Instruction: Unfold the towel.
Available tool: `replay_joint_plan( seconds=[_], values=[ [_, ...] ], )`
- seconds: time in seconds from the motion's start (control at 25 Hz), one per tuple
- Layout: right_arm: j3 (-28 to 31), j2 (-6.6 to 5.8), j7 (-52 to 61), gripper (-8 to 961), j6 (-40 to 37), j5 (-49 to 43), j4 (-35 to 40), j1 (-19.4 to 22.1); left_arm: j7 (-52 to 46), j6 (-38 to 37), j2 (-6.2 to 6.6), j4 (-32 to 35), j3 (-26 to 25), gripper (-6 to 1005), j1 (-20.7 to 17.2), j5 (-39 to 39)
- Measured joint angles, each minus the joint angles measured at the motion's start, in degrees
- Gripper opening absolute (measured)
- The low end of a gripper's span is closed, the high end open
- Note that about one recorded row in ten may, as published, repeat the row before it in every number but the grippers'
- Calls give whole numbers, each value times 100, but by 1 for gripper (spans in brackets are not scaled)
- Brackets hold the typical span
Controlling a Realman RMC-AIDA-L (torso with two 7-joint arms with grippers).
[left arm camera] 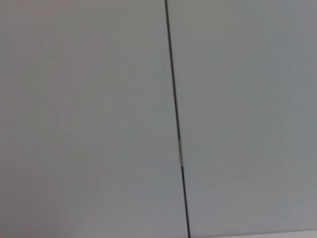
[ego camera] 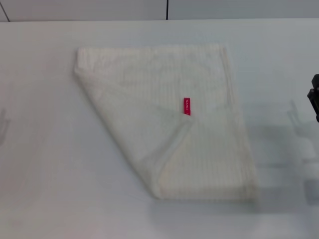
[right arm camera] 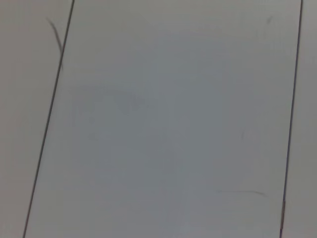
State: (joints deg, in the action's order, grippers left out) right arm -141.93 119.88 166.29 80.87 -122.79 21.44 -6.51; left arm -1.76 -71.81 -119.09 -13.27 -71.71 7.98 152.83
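Note:
The white ribbed towel [ego camera: 169, 124] lies flat in the middle of the white table [ego camera: 45, 174] in the head view. Its near-left corner is folded diagonally over onto the middle, so the near-left side runs as a slanted fold. A small red-pink label [ego camera: 187, 106] sits at the tip of that folded-over corner, near the towel's middle. A dark part of my right arm [ego camera: 315, 97] shows at the right edge of the head view, well clear of the towel. My left gripper is out of view. Neither wrist view shows the towel or any fingers.
The table's far edge [ego camera: 159, 20] runs behind the towel, with a dark vertical seam [ego camera: 167, 9] in the wall beyond it. The wrist views show only plain pale surfaces crossed by thin dark seam lines [left arm camera: 176, 124] [right arm camera: 49, 119].

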Motion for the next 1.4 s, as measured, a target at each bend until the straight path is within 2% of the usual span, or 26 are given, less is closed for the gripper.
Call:
replay_joint_plan(
  seconds=[0.4, 0.6, 0.68, 0.72, 0.76, 0.84, 0.88, 0.92, 0.96, 1.04, 1.08, 1.12, 1.16, 1.2, 1.28, 1.32, 1.36, 1.4],
  values=[
    [-102, 0, 20, 770, 20, 27, 16, -19, -49, -23, 1, -22, 114, 833, 7, -16],
    [-109, -9, 42, 732, -116, 35, 381, -9, -86, 47, 45, -246, 580, 832, 21, 41],
    [-123, -53, 33, 707, -233, -7, 686, 20, -89, 175, 77, -392, 704, 832, 67, 43],
    [-127, -149, -5, 695, -518, -61, 1187, 72, -94, 373, 129, -644, 779, 832, 90, 113],
    [-127, -149, -5, 682, -518, -61, 1187, 72, -94, 373, 129, -644, 779, 832, 90, 113],
    [-109, -290, -139, 657, -999, -77, 1809, 136, -109, 849, 279, -1260, 842, 831, 36, 362],
    [-61, -390, -295, 645, -1381, -78, 2228, 172, -118, 1150, 371, -1614, 840, 831, -26, 520],
    [134, -521, -691, 632, -2228, -79, 2978, 249, -132, 1771, 543, -2398, 820, 831, -187, 847],
    [134, -521, -691, 620, -2228, -79, 2978, 249, -132, 1771, 543, -2398, 820, 831, -187, 847],
    [605, -559, -1306, 565, -3356, -83, 3776, 397, -117, 2711, 745, -3466, 771, 831, -392, 1191],
    [956, -526, -1692, 523, -4126, -84, 4247, 513, -103, 2904, 792, -3691, 768, 831, -431, 1225],
    [1694, -372, -2425, 482, -5632, -84, 5062, 747, -80, 3207, 868, -4070, 762, 831, -494, 1272],
    [1694, -372, -2425, 440, -5632, -84, 5062, 747, -56, 3605, 965, -4491, 770, 830, -562, 1278],
    [2129, -249, -2703, 398, -6426, -78, 5412, 851, -53, 3913, 1062, -4836, 791, 830, -595, 1279],
    [2851, -85, -3032, 311, -7770, -32, 5952, 959, -81, 4568, 1242, -5406, 853, 830, -627, 1278],
    [3532, -50, -3008, 266, -8941, 121, 6331, 916, -117, 4989, 1354, -5745, 903, 830, -629, 1279],
    [3532, -50, -3008, 221, -8941, 121, 6331, 916, -137, 5266, 1414, -5937, 931, 830, -624, 1277],
    [3892, -61, -2884, 176, -9457, 191, 6423, 810, -162, 5641, 1489, -6219, 978, 830, -603, 1277]
  ],
)
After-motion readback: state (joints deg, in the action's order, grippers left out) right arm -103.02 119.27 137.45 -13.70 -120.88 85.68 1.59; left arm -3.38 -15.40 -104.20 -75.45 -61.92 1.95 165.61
